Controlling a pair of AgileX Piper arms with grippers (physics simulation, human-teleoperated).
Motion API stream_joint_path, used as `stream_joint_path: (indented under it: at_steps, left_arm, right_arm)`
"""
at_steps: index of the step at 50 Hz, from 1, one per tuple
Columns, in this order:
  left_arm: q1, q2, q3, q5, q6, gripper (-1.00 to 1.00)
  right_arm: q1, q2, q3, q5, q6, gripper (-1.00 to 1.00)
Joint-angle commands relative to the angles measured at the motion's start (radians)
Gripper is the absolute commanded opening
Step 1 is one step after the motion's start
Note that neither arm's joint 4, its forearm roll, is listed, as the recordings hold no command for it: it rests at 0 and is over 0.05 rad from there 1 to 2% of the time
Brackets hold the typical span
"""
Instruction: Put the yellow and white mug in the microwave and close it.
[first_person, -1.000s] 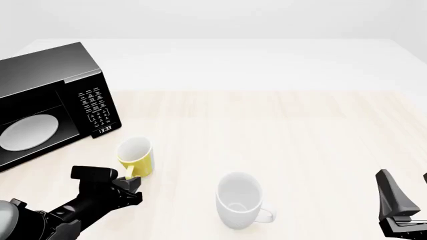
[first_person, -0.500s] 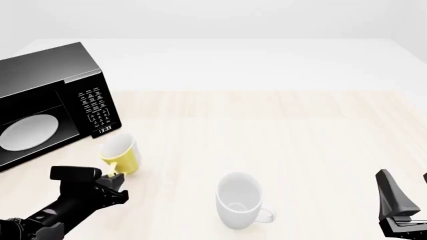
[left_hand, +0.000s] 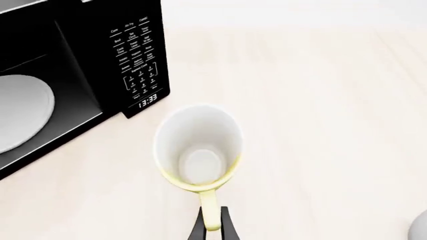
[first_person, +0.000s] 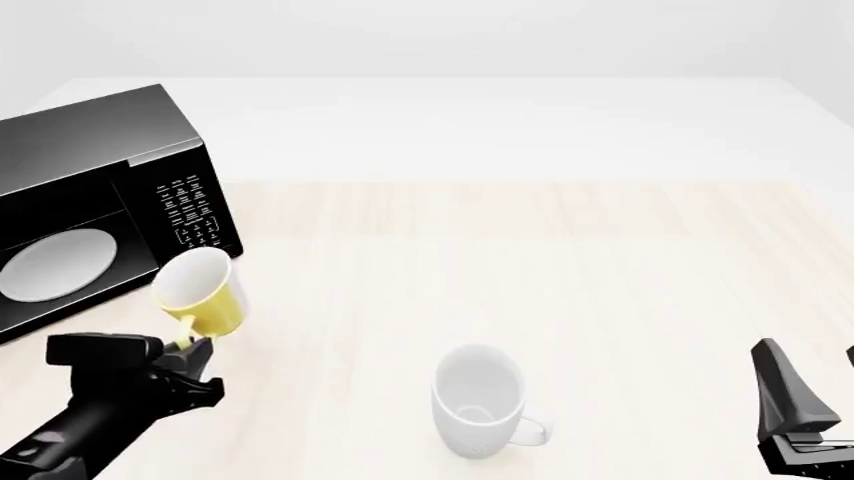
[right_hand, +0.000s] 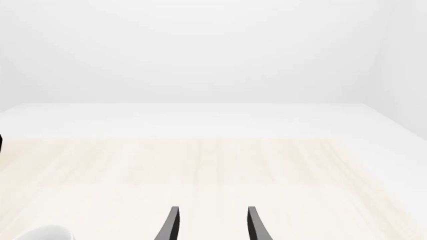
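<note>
Left gripper (first_person: 194, 350) clenched on handle of yellow and white mug (first_person: 198, 290), mug lifted, tilted, just before open microwave (first_person: 94, 215); handle hold leaves body free. Right gripper (right_hand: 211, 222) parted, empty.

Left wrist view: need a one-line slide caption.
Left gripper pinches the handle of the yellow and white mug, tilted toward the open microwave with its turntable plate.

Microwave (left_hand: 80, 75) clock display (left_hand: 148, 100) reads 13:33; btn panel labels small, some readable in left wrist view.
</note>
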Motion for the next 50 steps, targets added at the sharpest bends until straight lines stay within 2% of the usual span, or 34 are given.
stream_joint_path:
  at_steps: [1, 18, 30, 50]
  left_arm:
    - [0.058, -0.077, 0.015, 0.026, 0.023, -1.0]
    - [0.172, -0.147, 0.023, 0.056, 0.025, -1.0]
    - [0.255, -0.143, 0.01, 0.053, 0.028, -1.0]
    - [0.417, -0.097, -0.043, 0.03, 0.072, -1.0]
  right_arm:
    - [0.0, 0.0, 0.0, 0.0, 0.0, 1.0]
    - [0.0, 0.0, 0.0, 0.0, 0.0, 1.0]
    - [0.0, 0.0, 0.0, 0.0, 0.0, 1.0]
    - [0.0, 0.0, 0.0, 0.0, 0.0, 1.0]
